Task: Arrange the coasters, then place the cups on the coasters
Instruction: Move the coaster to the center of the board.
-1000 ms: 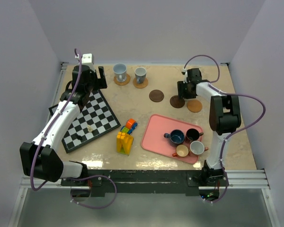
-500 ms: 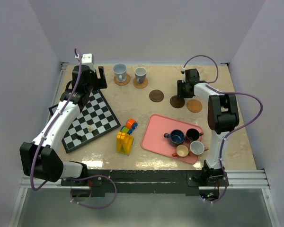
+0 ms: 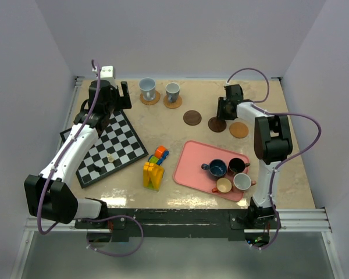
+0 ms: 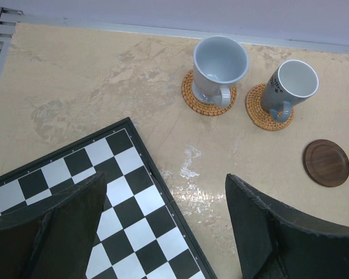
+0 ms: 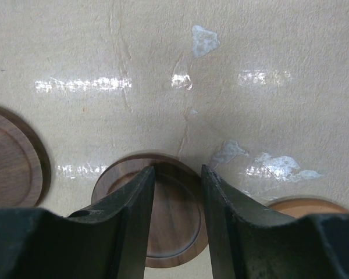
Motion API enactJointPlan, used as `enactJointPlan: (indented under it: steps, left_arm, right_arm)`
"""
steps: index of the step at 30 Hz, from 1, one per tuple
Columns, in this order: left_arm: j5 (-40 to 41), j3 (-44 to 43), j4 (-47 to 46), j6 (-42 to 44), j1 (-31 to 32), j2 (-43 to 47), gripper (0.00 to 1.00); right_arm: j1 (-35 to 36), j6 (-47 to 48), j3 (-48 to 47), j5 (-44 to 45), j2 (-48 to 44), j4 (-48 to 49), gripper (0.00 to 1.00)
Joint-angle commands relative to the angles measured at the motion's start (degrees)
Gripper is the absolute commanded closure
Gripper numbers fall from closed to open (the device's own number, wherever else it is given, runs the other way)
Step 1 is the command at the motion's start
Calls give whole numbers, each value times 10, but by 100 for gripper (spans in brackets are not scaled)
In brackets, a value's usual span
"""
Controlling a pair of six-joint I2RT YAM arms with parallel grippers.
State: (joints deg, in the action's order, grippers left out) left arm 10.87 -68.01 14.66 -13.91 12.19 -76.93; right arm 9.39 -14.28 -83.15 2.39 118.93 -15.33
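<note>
Two pale cups (image 3: 148,88) (image 3: 173,90) stand on orange coasters (image 4: 191,101) (image 4: 256,110) at the back. A dark coaster (image 3: 192,118) lies alone. My right gripper (image 5: 177,170) is down on a second dark coaster (image 5: 174,224), its fingertips (image 5: 146,174) resting astride the far right rim, open by a narrow gap with the rim between them. An orange coaster (image 3: 239,129) lies just right of it. Navy (image 3: 217,168), black (image 3: 237,165), tan (image 3: 224,185) and grey-white (image 3: 242,182) cups sit on the pink tray (image 3: 189,160). My left gripper (image 4: 166,180) hangs wide open over the chessboard's edge.
A chessboard (image 3: 107,148) with a couple of small pieces lies at the left. Colourful toy blocks (image 3: 154,168) stand between it and the tray. Walls close the back and both sides.
My right gripper has shifted slightly left and back over the dark coaster, and its jaws have narrowed. The left arm has not moved.
</note>
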Motion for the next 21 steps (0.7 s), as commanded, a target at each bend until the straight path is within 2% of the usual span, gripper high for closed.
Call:
enactJointPlan:
  steps: [1, 21]
  left_arm:
    - [1, -20, -13, 3, 2, 4, 13]
    - [4, -22, -12, 4, 2, -1, 13]
  right_arm:
    - [5, -21, -12, 24, 30, 7, 59]
    - [6, -37, -30, 42, 44, -2, 61]
